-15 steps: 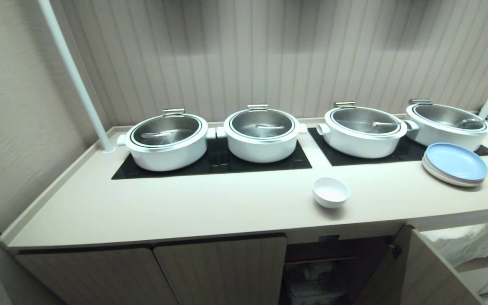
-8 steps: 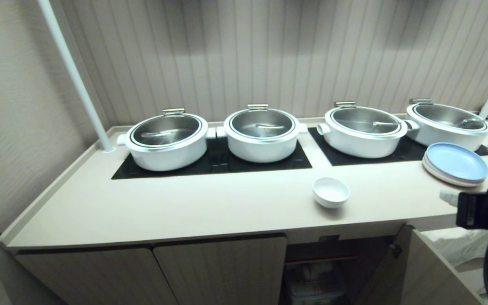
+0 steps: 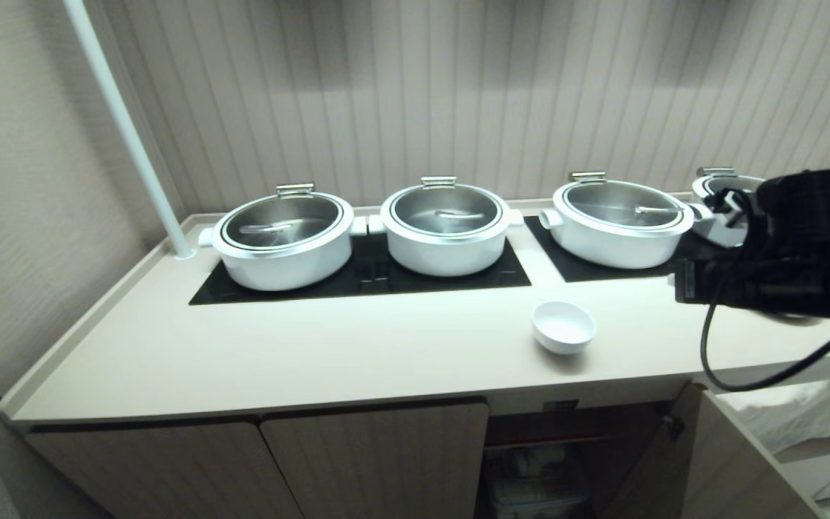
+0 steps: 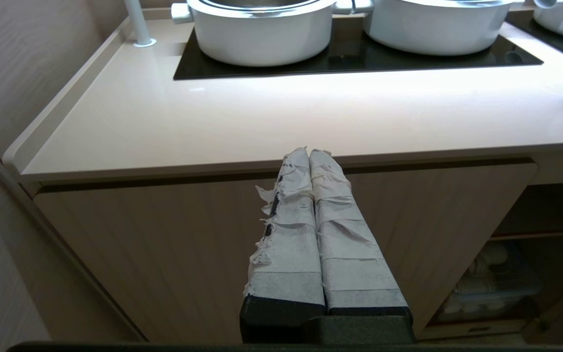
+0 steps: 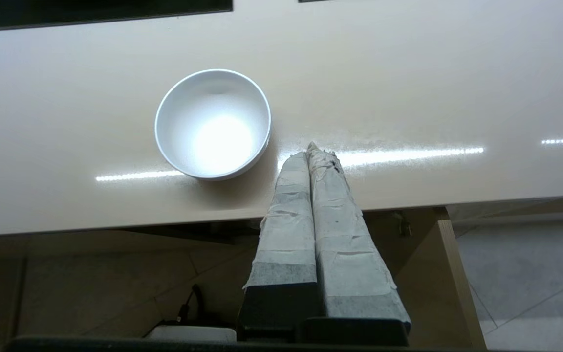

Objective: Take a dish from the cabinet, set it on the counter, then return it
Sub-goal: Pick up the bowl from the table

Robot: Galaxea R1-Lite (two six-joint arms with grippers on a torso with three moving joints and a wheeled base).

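The dish (image 3: 563, 326), a small white bowl, stands upright and empty on the counter (image 3: 314, 353) near its front edge. My right arm (image 3: 768, 277) hangs above the counter's right end, to the right of the dish. In the right wrist view the right gripper (image 5: 311, 149) is shut and empty, its tips just beside the dish (image 5: 213, 124) and apart from it. The cabinet (image 3: 379, 461) lies below, its right door (image 3: 717, 461) swung open on a dark compartment (image 3: 541, 468). My left gripper (image 4: 309, 152) is shut, parked before a closed cabinet door (image 4: 164, 244).
Several white lidded pots (image 3: 282, 241) sit on black cooktop panels (image 3: 364, 277) along the back. A white pole (image 3: 127, 130) rises at the counter's left rear corner. The left wall (image 3: 26, 180) is close. White bagged things (image 3: 804, 411) lie right of the open door.
My right arm has come into view from the right and moved over the counter's right end, now covering the stacked plates. The dish has not moved.
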